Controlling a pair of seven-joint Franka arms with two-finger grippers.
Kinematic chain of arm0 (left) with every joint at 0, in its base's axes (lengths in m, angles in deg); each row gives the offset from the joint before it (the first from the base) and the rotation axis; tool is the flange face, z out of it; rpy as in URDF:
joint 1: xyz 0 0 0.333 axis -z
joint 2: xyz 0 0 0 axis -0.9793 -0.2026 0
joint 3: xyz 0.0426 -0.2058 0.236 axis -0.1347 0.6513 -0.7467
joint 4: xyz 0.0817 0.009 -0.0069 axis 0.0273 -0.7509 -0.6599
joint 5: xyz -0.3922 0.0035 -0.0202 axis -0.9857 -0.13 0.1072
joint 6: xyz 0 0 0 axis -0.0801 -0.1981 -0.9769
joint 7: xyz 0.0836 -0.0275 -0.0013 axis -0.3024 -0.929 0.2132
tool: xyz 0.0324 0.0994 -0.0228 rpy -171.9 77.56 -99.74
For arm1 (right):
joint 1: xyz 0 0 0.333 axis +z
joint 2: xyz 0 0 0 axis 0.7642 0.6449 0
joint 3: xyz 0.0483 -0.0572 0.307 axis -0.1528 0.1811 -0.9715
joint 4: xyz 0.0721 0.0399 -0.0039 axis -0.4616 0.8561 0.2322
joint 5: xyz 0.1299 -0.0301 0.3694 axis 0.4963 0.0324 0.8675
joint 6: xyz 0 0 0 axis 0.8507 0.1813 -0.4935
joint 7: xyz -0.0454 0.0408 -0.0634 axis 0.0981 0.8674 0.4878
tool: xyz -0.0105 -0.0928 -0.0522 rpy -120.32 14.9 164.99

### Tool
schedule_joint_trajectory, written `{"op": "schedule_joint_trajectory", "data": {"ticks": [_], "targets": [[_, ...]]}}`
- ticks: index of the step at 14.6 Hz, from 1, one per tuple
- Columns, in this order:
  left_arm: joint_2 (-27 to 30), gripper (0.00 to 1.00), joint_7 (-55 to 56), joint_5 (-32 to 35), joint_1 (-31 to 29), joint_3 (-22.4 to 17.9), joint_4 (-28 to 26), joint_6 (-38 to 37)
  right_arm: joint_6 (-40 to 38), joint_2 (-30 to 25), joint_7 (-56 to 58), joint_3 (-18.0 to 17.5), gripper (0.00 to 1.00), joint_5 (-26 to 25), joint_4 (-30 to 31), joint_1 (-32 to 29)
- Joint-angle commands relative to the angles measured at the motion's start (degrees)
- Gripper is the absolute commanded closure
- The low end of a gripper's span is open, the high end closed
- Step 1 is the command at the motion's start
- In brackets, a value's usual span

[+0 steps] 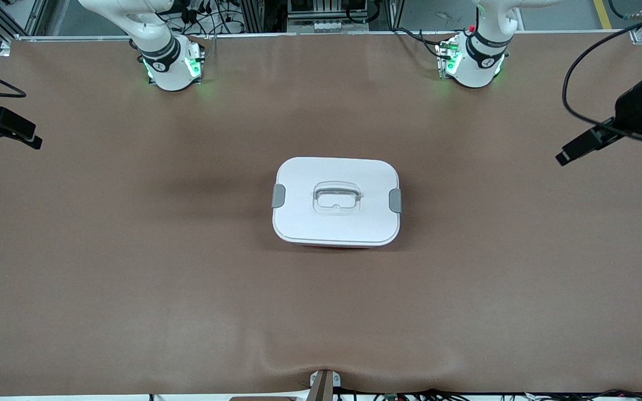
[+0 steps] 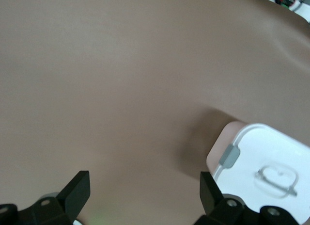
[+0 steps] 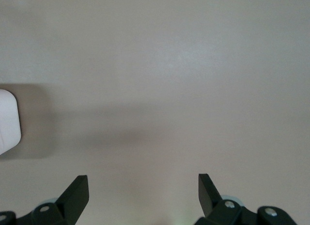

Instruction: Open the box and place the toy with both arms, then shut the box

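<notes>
The box (image 1: 336, 201) stands in the middle of the table with its white lid on and a grey clip at each end. It also shows in the left wrist view (image 2: 271, 167), and an edge of it in the right wrist view (image 3: 7, 120). The toy is out of view. My left gripper (image 1: 569, 153) hangs open and empty over the left arm's end of the table, well away from the box; its fingers (image 2: 77, 188) frame bare table. My right gripper (image 1: 14, 139) hangs open and empty over the right arm's end, its fingers (image 3: 77, 191) over bare table.
The brown table cover (image 1: 131, 250) has a raised fold at the edge nearest the front camera (image 1: 321, 365), above a small bracket (image 1: 324, 384). Both arm bases (image 1: 173, 64) (image 1: 474, 61) stand along the edge farthest from that camera, with cables around them.
</notes>
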Motion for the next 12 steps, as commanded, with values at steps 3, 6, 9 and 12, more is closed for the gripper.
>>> {"op": "schedule_joint_trajectory", "data": {"ticks": [3,6,9,12], "targets": [[4.1,0.0,-8.8,-0.2,-1.0,-0.7,-0.9,-5.1,-0.7,-0.4,0.7,-0.7,0.0,1.0,-0.5,-1.3],[4.2,0.0,-18.4,0.8,-1.0,-2.7,-0.5,-5.1,-0.7,-0.4,0.7,-0.7,0.0,1.0,-0.5,-1.3],[5.5,0.0,-21.3,1.0,-1.0,-3.5,-0.8,-5.5,-0.7,-0.3,0.8,-0.8,0.0,1.0,-0.5,-1.2],[5.6,0.0,-21.8,0.8,-1.0,-3.6,-1.0,-5.5,-0.6,-0.3,0.8,-0.8,0.0,1.0,-0.5,-1.1]]}}
